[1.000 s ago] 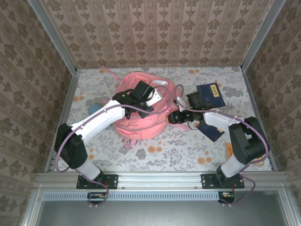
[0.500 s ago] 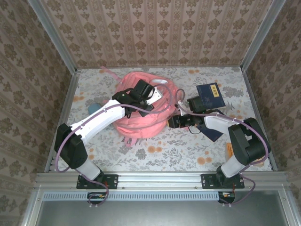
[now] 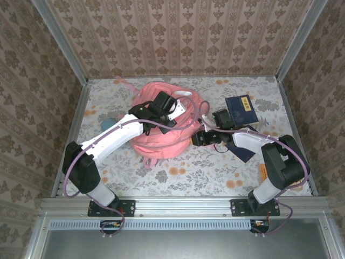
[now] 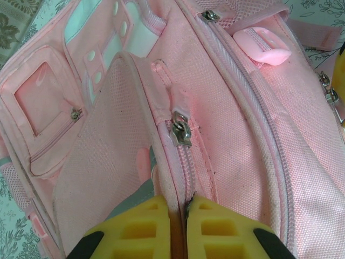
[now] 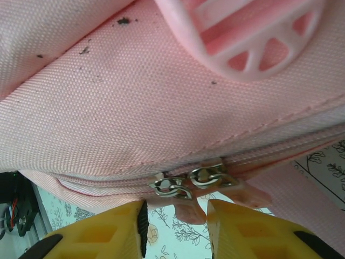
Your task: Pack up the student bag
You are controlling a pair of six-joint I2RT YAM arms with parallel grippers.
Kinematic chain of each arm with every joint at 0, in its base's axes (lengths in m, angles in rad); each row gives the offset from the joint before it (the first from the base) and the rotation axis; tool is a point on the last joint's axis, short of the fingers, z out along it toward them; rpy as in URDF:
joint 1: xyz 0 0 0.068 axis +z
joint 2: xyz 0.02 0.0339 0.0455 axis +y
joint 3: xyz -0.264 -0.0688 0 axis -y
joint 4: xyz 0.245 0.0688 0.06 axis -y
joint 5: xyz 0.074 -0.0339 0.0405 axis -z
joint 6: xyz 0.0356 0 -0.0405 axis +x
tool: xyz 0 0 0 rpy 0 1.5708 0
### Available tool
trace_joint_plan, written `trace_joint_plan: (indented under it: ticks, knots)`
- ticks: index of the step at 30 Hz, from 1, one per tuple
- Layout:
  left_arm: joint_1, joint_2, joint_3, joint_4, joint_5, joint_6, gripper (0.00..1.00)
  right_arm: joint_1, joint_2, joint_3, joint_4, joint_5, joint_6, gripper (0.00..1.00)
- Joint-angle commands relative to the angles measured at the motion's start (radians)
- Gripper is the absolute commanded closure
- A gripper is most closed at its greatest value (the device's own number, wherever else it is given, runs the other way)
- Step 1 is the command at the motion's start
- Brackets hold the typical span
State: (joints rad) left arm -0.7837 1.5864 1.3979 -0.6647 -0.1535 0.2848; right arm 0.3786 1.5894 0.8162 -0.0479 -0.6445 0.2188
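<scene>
While the left pincer (image 4: 185, 209) pinches the pink bag (image 3: 161, 144) and the right pincer (image 5: 177, 213) hangs open by its zips (image 5: 188, 182), the bag looks shut and the book (image 3: 241, 108) lies outside.

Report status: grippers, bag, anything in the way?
Left gripper shut on student bag seam, below a zipper slider. Right gripper open, at paired zipper pulls on bag edge. Blue book on table right of bag, unpacked.

Brown damask wallpaper (image 3: 178, 38) rises behind and on either side of the table (image 3: 183, 170), which wears a pale floral cloth; aluminium posts (image 3: 60, 40) stand at its far corners; a metal rail (image 3: 183, 205) runs along its near edge; the light is soft and even.
</scene>
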Motion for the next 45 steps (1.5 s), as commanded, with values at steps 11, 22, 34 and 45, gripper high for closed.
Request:
trace_joint_plan:
  ticks: [11,22,34,45]
  knots:
    - [0.0,-0.025,0.068,0.071,-0.005,-0.02,0.91,0.012,0.005,0.025,0.089,0.053,-0.038,0.69]
    - [-0.001,0.009,0.081,0.078,-0.009,-0.063,0.94,0.033,-0.066,-0.034,0.098,0.098,-0.045,1.0]
    - [0.0,0.07,0.092,0.148,0.005,-0.197,0.97,0.171,-0.192,-0.136,0.173,0.072,-0.006,1.0]
    - [0.047,0.119,0.071,0.3,0.128,-0.468,0.99,0.352,-0.155,-0.237,0.552,0.197,0.198,1.0]
